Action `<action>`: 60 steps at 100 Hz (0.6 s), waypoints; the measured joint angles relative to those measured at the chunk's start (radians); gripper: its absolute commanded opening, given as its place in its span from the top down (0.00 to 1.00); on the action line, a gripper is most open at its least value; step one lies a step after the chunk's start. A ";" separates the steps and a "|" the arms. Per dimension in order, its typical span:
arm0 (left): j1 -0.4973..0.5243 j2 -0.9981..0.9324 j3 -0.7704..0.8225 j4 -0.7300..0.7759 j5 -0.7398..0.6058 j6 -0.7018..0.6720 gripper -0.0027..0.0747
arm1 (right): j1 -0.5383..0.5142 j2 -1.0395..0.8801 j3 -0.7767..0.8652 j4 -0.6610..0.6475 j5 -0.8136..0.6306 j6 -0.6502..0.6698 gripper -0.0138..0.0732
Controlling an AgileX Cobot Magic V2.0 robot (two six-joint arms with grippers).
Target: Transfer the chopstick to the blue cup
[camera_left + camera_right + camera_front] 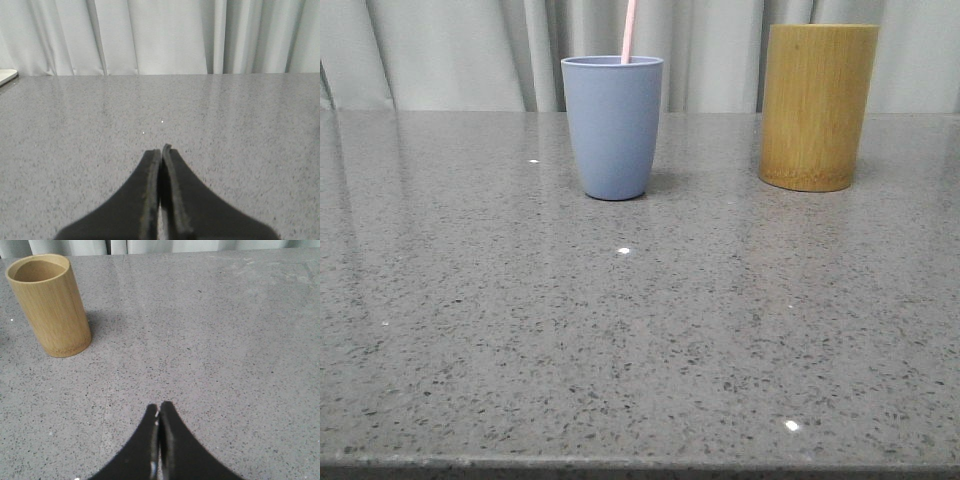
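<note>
The blue cup stands upright at the back of the grey table, left of centre in the front view. A pale pink chopstick stands in it, its top running out of the picture. Neither gripper shows in the front view. My left gripper is shut and empty over bare table; neither cup shows in its view. My right gripper is shut and empty, low over the table, with the bamboo cup well apart from it.
A taller yellow-brown bamboo cup stands upright at the back right; the right wrist view shows it with nothing seen inside. A pale curtain hangs behind the table. A white object's corner lies at the table's edge.
</note>
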 measured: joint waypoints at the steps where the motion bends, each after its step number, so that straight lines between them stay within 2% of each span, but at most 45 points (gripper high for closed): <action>1: 0.000 -0.006 0.007 0.000 -0.005 0.000 0.99 | 0.000 0.000 0.000 0.000 0.000 0.000 0.92; 26: 0.000 -0.120 0.155 0.000 -0.029 -0.063 0.99 | 0.000 -0.001 0.000 0.000 0.000 0.000 0.92; 60: -0.024 -0.120 0.198 0.045 -0.106 -0.079 0.99 | 0.000 -0.001 0.002 0.000 -0.002 0.000 0.92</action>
